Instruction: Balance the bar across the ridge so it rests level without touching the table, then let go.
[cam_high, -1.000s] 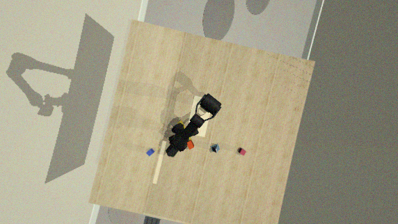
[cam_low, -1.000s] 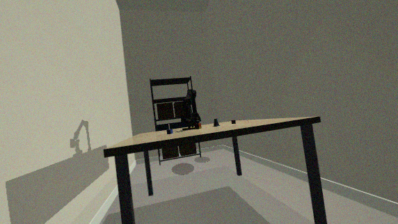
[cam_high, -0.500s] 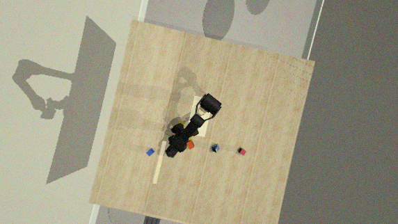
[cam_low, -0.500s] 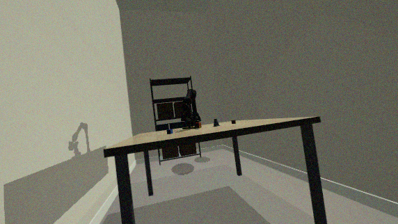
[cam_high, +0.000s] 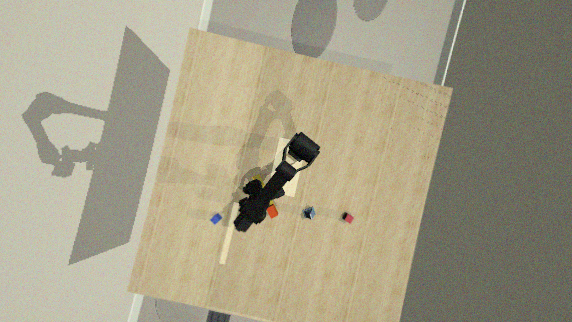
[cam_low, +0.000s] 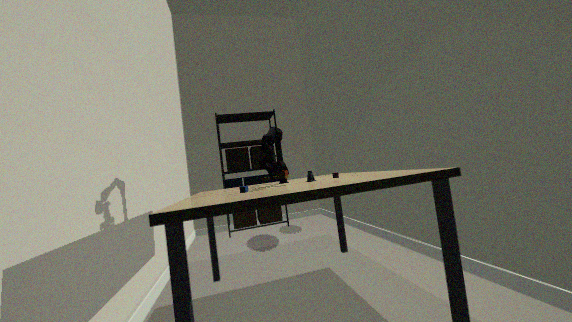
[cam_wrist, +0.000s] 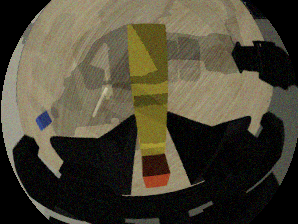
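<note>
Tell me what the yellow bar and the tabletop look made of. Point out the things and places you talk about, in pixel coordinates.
Yellow bar (cam_wrist: 150, 120): probably painted wood or plastic, matte, since its flat colour shows no glare; I can't settle which. Tabletop (cam_high: 380, 165) (cam_low: 385, 176): pale wood or wood-look laminate, low sheen, judging by its streaky grain and seam lines.

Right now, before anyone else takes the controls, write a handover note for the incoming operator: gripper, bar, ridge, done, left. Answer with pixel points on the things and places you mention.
Gripper (cam_high: 264, 191) (cam_low: 283, 179) (cam_wrist: 150, 116): shut on the yellow bar (cam_high: 257, 177) (cam_wrist: 149, 65).
Bar: orange block (cam_high: 272, 211) (cam_low: 286, 174) (cam_wrist: 156, 180) at one end; whether it is clear of the table, I can't tell.
Ridge: apparently the dark wedge (cam_high: 309, 213) (cam_low: 310, 176), off to the side.
Done: bar gripped.
Left: bring it over the ridge, balance it level, let go.
</note>
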